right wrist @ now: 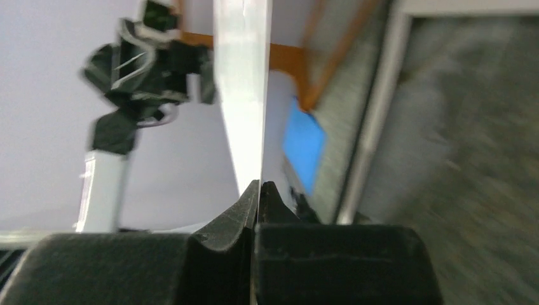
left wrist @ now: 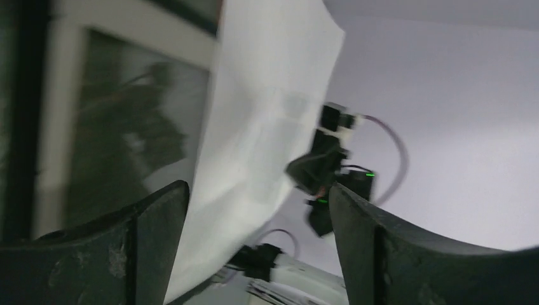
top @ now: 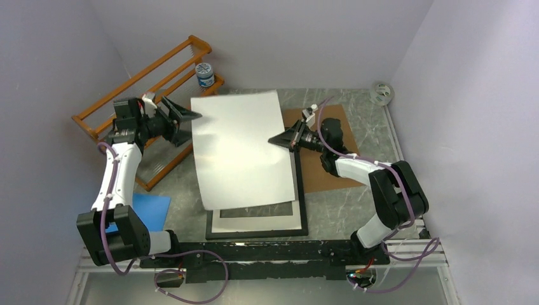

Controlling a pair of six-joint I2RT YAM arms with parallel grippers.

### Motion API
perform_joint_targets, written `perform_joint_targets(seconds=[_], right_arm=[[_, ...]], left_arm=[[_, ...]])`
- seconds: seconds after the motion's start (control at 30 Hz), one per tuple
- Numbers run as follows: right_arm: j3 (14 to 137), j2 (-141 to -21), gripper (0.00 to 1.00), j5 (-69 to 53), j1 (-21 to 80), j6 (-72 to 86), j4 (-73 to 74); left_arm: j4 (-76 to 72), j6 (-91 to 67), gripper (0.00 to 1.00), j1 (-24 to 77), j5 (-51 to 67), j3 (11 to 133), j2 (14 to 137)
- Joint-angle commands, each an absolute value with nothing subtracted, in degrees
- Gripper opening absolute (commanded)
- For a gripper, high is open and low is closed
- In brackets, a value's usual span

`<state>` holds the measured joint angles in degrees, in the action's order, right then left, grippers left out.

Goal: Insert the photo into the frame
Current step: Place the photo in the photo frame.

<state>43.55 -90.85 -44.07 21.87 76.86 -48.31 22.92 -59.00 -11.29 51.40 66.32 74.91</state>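
Note:
The photo [top: 241, 146] hangs white back up, tilted above the table, its lower edge over the frame [top: 254, 234]. That thin black frame lies flat near the table's front, and part of its glass shows. My right gripper [top: 274, 140] is shut on the photo's right edge; in the right wrist view the sheet [right wrist: 245, 82] runs edge-on out of the pinched tips [right wrist: 259, 185]. My left gripper [top: 189, 126] stands open at the photo's upper left edge. In the left wrist view the sheet [left wrist: 267, 95] hangs between the spread fingers [left wrist: 257, 190] without being pinched.
An orange wooden rack [top: 146, 76] stands at the back left with a small jar [top: 204, 74] on it. A brown cardboard board [top: 324, 165] lies under the right arm. A blue sheet [top: 149, 210] lies front left. A tape roll [top: 382, 93] sits back right.

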Motion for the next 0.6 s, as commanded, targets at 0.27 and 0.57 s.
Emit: perform_joint_targets(seconds=[0.27, 0.57], right_arm=[[46.99, -93.57, 0.00, -32.21, 23.55, 51.63, -1.54], [39.05, -86.23, 0.00, -19.43, 27.86, 51.29, -8.45]], left_arm=[[36.85, -32.90, 0.91, -11.23, 38.28, 49.23, 73.54], [31.66, -30.24, 0.83, -10.60, 40.32, 43.87, 79.85]])
